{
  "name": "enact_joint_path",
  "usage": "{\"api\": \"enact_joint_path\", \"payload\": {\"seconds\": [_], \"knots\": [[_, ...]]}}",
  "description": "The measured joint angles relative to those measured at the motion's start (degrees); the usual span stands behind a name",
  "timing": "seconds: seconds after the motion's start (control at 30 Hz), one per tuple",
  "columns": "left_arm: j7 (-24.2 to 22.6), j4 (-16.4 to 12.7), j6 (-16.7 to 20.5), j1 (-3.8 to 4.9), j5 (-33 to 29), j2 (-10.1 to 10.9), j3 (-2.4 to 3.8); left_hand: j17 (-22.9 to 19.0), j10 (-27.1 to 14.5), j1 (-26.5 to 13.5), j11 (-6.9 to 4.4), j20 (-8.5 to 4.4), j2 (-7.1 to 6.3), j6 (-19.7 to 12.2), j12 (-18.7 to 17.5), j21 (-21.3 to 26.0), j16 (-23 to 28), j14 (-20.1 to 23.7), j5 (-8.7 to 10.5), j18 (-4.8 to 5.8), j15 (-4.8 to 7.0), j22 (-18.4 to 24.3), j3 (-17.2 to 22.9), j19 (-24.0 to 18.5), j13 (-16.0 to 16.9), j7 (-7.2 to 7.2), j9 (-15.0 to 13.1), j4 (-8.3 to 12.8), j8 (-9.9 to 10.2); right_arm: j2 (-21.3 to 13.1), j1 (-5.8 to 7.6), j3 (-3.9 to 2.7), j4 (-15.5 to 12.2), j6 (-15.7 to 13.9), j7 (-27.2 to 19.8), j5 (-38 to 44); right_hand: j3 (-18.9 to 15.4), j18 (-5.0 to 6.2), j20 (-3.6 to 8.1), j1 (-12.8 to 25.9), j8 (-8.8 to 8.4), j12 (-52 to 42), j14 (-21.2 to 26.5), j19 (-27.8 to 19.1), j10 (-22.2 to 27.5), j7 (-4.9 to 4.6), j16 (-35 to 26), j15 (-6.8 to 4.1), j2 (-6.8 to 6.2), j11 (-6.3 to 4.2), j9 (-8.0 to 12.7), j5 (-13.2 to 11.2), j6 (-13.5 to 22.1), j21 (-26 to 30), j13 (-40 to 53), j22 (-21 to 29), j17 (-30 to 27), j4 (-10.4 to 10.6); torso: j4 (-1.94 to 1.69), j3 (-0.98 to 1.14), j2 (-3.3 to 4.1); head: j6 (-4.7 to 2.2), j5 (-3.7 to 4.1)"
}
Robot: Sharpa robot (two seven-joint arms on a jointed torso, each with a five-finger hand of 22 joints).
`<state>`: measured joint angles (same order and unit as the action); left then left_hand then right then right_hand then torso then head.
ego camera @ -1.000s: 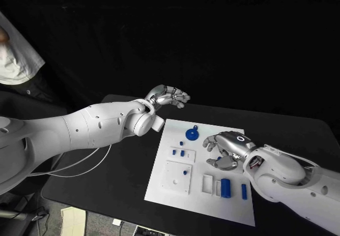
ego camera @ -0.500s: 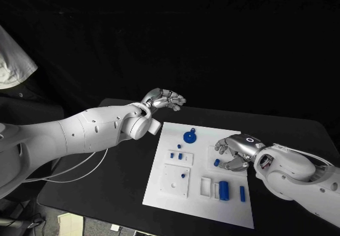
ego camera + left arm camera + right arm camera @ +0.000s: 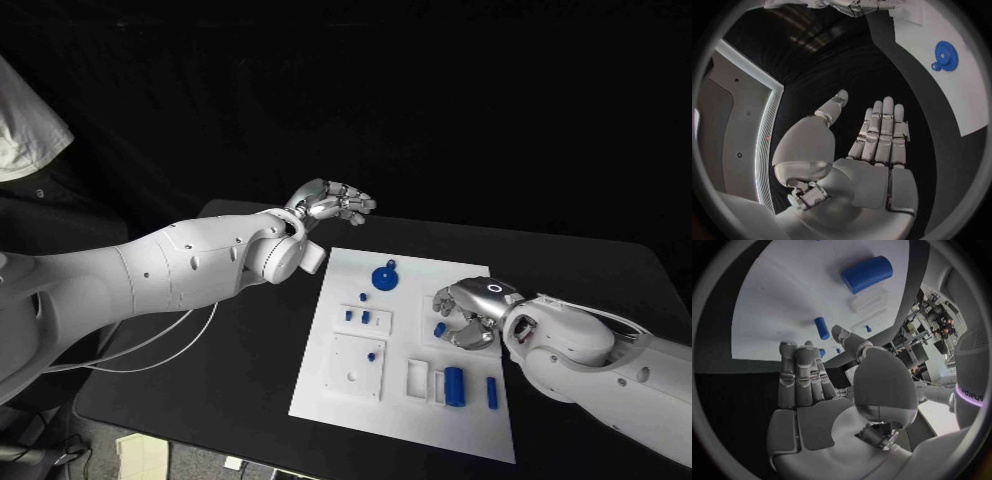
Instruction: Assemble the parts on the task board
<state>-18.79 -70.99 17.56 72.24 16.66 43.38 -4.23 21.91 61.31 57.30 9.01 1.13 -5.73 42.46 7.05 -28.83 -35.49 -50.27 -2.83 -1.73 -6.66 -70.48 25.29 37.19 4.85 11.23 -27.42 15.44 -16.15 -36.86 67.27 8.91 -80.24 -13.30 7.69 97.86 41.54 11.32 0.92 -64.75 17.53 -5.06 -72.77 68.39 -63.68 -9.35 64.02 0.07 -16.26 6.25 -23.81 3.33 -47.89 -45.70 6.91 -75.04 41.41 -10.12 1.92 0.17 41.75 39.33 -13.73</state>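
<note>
White rectangular task board (image 3: 325, 395) is lying flat mid-table in front of me. Round blue gear-shaped disc (image 3: 387, 277) is sitting flat near its far edge. Two small blue pegs (image 3: 358, 316) are standing in a raised white block just below the disc. Another white block (image 3: 359, 360) nearer me is carrying one small blue stub (image 3: 375, 354). Fat blue cylinder (image 3: 457, 384) is lying on its side towards the near right, thin blue bar (image 3: 492, 392) lying just beside it. Small blue piece (image 3: 438, 328) is sitting close to my right hand's fingers.
</note>
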Motion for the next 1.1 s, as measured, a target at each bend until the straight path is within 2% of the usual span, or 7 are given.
{"api": "enact_joint_path", "payload": {"seconds": [0.17,0.23,0.57,0.73,0.77,0.93,1.1], "knots": [[0.1,0.0,0.1,0.0,0.0,-0.1,-0.01,0.1,0.0,0.0,0.0,0.0,0.0,0.0,0.0,0.0,0.0,0.0,0.0,0.0,0.0,0.0,0.0,0.0,0.0,0.0,0.0,0.0,0.0,0.5,-0.69,0.1,0.4,0.0,-0.1,0.3,1.5,-0.26,-0.01,-0.1,0.94,-1.1,-0.6,0.4,-2.3,0.16,0.2,-0.4,0.06,-0.49,-0.3,-0.2,-1.6,0.0,0.3,0.0,0.0,0.9,-0.03,-0.04,-0.01,0.16,0.04],[0.1,0.0,0.1,0.0,0.0,-0.1,-0.01,0.1,0.0,0.0,0.0,-0.2,0.0,0.0,0.0,0.0,0.0,0.0,0.0,0.0,0.0,0.0,0.0,0.2,0.0,0.0,0.0,0.0,0.0,0.6,-0.7,0.09,0.5,0.1,-0.1,0.4,2.2,-0.29,0.0,-0.5,1.57,-1.6,-0.7,0.6,-3.3,0.28,0.2,-0.76,0.51,-0.79,-0.5,-0.2,-2.4,0.0,0.6,0.0,0.0,1.0,-0.03,-0.04,-0.01,0.29,0.02],[0.2,0.0,0.1,0.0,0.0,-0.1,-0.01,0.1,0.0,0.0,0.0,-0.21,0.0,0.0,0.0,0.2,0.0,0.0,0.0,0.0,0.0,0.0,-0.2,0.2,0.0,0.0,0.0,-0.2,0.0,0.6,-0.8,0.04,0.5,0.6,-0.2,1.0,4.0,-0.3,0.24,-1.0,3.31,-3.2,-1.1,1.0,-6.7,1.13,0.5,-2.13,1.01,-2.24,-1.5,-0.2,-5.6,-0.7,1.9,0.0,-0.1,1.1,-0.01,-0.07,-0.09,0.47,-0.04],[0.2,0.0,0.1,-0.01,0.0,-0.1,-0.01,0.2,0.0,0.0,0.0,-0.2,0.0,0.0,0.0,0.2,0.2,0.0,0.0,0.0,0.0,0.0,-0.2,0.2,0.0,0.0,0.0,-0.2,0.0,0.7,-0.92,0.04,0.6,0.9,-0.2,1.4,4.3,-0.31,0.31,-0.3,4.26,-4.2,-1.1,1.3,-8.8,1.67,0.5,-2.89,2.27,-2.58,-2.0,-0.2,-7.6,-1.4,2.7,0.0,0.2,1.3,-0.01,-0.1,-0.09,0.59,-0.04],[0.2,0.0,0.1,-0.01,0.0,-0.1,-0.01,0.2,0.0,0.0,0.0,-0.2,0.0,0.0,0.0,0.2,0.2,0.0,0.0,0.0,0.0,0.0,-0.2,0.2,0.0,0.0,0.0,-0.2,0.0,0.7,-0.92,0.03,0.6,0.9,-0.2,1.4,4.3,-0.31,0.3,-0.3,4.37,-4.2,-1.2,1.3,-8.9,1.63,0.5,-2.97,2.64,-2.62,-2.0,-0.2,-7.7,-1.4,2.8,0.0,0.2,1.3,-0.01,-0.1,-0.09,0.6,-0.04],[0.3,0.0,0.1,-0.01,0.0,-0.1,-0.01,0.2,0.0,0.0,0.0,-0.2,0.0,0.0,0.0,0.2,0.2,0.0,0.0,0.0,0.0,-0.1,-0.2,0.2,0.0,0.0,0.0,-0.2,0.0,0.8,-0.9,-0.01,0.6,1.1,0.0,1.6,4.2,-0.31,0.3,-0.3,4.37,-4.2,-1.2,1.3,-9.0,1.87,0.5,-2.98,2.7,-2.78,-2.3,-0.2,-8.0,-1.7,3.1,0.0,0.2,1.3,-0.01,-0.1,-0.09,0.68,0.03],[0.3,0.0,0.1,-0.01,0.0,-0.1,-0.01,0.2,0.0,0.0,0.0,-0.2,0.0,0.0,0.0,0.2,0.2,0.0,0.0,0.0,0.0,-0.1,-0.2,0.2,0.0,0.0,0.0,-0.2,0.0,1.0,-0.9,-0.01,0.6,1.3,0.4,1.9,4.3,-0.3,0.29,0.3,4.37,-4.2,-1.1,1.3,-9.2,1.88,0.5,-3.12,3.31,-2.98,-2.5,-0.2,-8.0,-1.8,3.4,0.0,0.3,1.5,-0.01,-0.1,-0.1,0.87,0.14]]}}
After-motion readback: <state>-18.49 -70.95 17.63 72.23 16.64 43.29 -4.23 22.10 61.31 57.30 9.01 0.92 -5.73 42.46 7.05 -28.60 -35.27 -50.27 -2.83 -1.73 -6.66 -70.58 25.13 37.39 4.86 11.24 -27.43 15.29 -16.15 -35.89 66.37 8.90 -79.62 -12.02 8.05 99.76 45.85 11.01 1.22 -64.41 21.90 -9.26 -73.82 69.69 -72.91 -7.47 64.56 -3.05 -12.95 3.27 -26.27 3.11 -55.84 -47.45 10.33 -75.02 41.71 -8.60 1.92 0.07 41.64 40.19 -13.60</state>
